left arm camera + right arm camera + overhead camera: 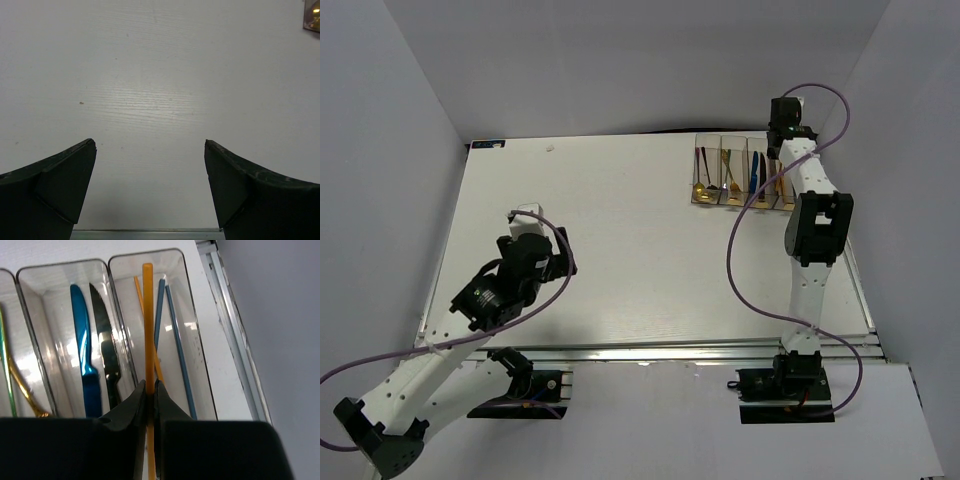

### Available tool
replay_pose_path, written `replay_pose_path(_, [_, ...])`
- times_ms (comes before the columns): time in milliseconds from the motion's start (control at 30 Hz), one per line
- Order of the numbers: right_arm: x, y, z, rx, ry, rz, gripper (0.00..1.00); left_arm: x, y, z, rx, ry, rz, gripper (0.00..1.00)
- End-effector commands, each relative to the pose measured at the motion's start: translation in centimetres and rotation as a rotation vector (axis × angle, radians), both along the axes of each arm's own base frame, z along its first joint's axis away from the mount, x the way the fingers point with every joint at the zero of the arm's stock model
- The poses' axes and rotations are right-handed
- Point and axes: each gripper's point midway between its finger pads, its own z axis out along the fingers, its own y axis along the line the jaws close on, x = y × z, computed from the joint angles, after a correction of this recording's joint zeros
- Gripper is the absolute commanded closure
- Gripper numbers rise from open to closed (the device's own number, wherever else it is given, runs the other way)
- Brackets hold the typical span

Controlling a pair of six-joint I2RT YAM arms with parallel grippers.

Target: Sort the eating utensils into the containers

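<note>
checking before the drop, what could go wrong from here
The orange chopstick pinched in the right gripper reaches nearly to the far rim of the rightmost bin; once released, its tip might catch there. It also hangs near the wall beside the knife bin, so a tilt could misplace it.

Orange chopstick [148,325]; blue knife [83,340]; black knife [109,357]; white table [160,75].

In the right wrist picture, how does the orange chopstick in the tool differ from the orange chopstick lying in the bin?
The held chopstick is clamped in the right tool over the end bin; the other orange chopstick lies loose inside it. The held chopstick runs straight along the bin; the other lies slanted and passes behind it. Both are thin and orange.
</note>
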Motion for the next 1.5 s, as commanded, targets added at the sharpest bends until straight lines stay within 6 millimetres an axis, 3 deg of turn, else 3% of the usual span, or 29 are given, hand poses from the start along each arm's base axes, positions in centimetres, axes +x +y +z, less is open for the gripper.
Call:
replay_pose_path(0, [2.9, -1.5, 3.8, -0.052, -0.126, -0.005, 1.00, -0.3, 0.4, 1.6, -0.033, -0.055, 0.015, 0.02])
replay_pose_path(33, [3.2, -1.3, 2.9, -0.043, -0.114, 0.003, 1.00, -0.4, 0.3, 1.8, -0.044, -0.064, 0.006, 0.02])
replay_pose_path(100, [3.0, -3.5, 3.0, -0.059, -0.103, -0.008, 1.00, -0.4, 0.1, 1.7, -0.044, -0.061, -0.004, 0.02])
replay_pose_path(167, [3.0, -3.6, 2.9, -0.048, -0.106, 0.002, 1.00, -0.3, 0.1, 1.5, -0.035, -0.051, -0.003, 0.02])
replay_pose_path(333, [2.8, -4.0, -0.2, -0.047, -0.045, 0.027, 1.00, -0.2, 0.0, 1.1, -0.024, -0.036, -0.004, 0.02])
replay_pose_path(400, [2.6, -3.9, -1.2, -0.036, -0.027, 0.027, 0.85, -0.3, -0.1, 1.2, -0.027, -0.040, -0.005, 0.02])
replay_pose_path(467, [2.4, -3.4, -2.2, -0.009, -0.014, 0.034, 0.57, -0.3, 0.0, 1.5, -0.036, -0.051, -0.004, 0.02])
replay_pose_path(500, [2.3, -3.3, -2.0, 0.001, -0.017, 0.033, 0.50, -0.4, 0.0, 1.4, -0.035, -0.051, -0.006, 0.02])
replay_pose_path(567, [2.3, -2.9, -1.2, 0.022, -0.028, 0.041, 0.41, -0.4, 0.1, 1.6, -0.042, -0.058, -0.004, 0.02])
replay_pose_path(633, [2.2, -2.8, 1.1, 0.024, -0.060, 0.046, 0.30, -0.4, 0.1, 1.6, -0.041, -0.058, -0.003, 0.02])
replay_pose_path(667, [2.0, -2.6, 1.9, 0.042, -0.073, 0.032, 0.29, -0.4, 0.2, 1.6, -0.041, -0.058, -0.001, 0.02])
replay_pose_path(700, [1.6, -2.6, 4.2, 0.041, -0.107, 0.031, 0.29, -0.3, 0.3, 1.6, -0.035, -0.058, 0.006, 0.02])
replay_pose_path(767, [0.6, -2.3, 5.8, 0.059, -0.125, 0.026, 0.28, -0.3, 0.5, 1.6, -0.026, -0.060, 0.017, 0.02])
replay_pose_path(800, [-0.3, -2.2, 8.9, 0.071, -0.176, 0.024, 0.28, -0.2, 0.7, 1.5, -0.014, -0.059, 0.027, 0.02])
replay_pose_path(833, [-1.0, -1.5, 10.0, 0.097, -0.192, 0.034, 0.28, -0.1, 0.8, 1.7, -0.006, -0.060, 0.033, 0.02])
replay_pose_path(867, [-2.3, -1.1, 9.4, 0.127, -0.166, 0.029, 0.28, 0.0, 1.1, 1.6, 0.004, -0.059, 0.046, 0.02])
replay_pose_path(900, [-4.2, -0.3, 12.3, 0.173, -0.209, 0.025, 0.28, 0.1, 1.8, 1.7, 0.015, -0.060, 0.078, 0.02])
replay_pose_path(933, [-5.4, 1.0, 13.1, 0.211, -0.214, 0.066, 0.28, 0.2, 2.9, 1.9, 0.036, -0.064, 0.134, 0.02])
replay_pose_path(967, [-7.5, 2.7, 10.0, 0.230, -0.136, 0.096, 0.21, 0.4, 4.0, 2.2, 0.046, -0.073, 0.189, 0.02])
replay_pose_path(1000, [-9.5, 3.4, 13.9, 0.226, -0.234, 0.130, 0.11, 0.5, 4.9, 2.5, 0.056, -0.089, 0.232, 0.02])
replay_pose_path(1067, [-12.6, 7.0, 14.3, 0.208, -0.252, 0.206, 0.11, 0.7, 6.4, 3.6, 0.088, -0.137, 0.314, 0.02])
replay_pose_path(1100, [-16.0, 7.3, 14.2, 0.190, -0.270, 0.217, 0.11, 0.8, 6.7, 4.0, 0.098, -0.151, 0.330, 0.02])
replay_pose_path(1133, [-17.7, 6.8, 14.7, 0.143, -0.289, 0.165, 0.11, 0.9, 7.1, 4.3, 0.112, -0.162, 0.353, 0.02])
replay_pose_path(1167, [-19.4, 8.5, 14.7, 0.138, -0.291, 0.194, 0.11, 1.1, 7.2, 4.6, 0.120, -0.164, 0.368, 0.02])
replay_pose_path(1200, [-22.4, 8.6, 14.7, 0.149, -0.293, 0.197, 0.11, 1.2, 7.3, 5.0, 0.116, -0.171, 0.382, 0.02])
replay_pose_path(1267, [-25.4, 10.3, 14.4, 0.181, -0.307, 0.261, 0.11, 1.5, 7.5, 6.2, 0.113, -0.199, 0.405, 0.02])
replay_pose_path(1300, [-28.0, 10.4, 14.2, 0.212, -0.328, 0.293, 0.11, 1.6, 7.7, 6.7, 0.115, -0.212, 0.411, 0.02])
replay_pose_path(1467, [-34.4, 9.4, 15.2, 0.263, -0.404, 0.336, 0.11, 1.4, 9.2, 8.9, 0.125, -0.285, 0.494, 0.02])
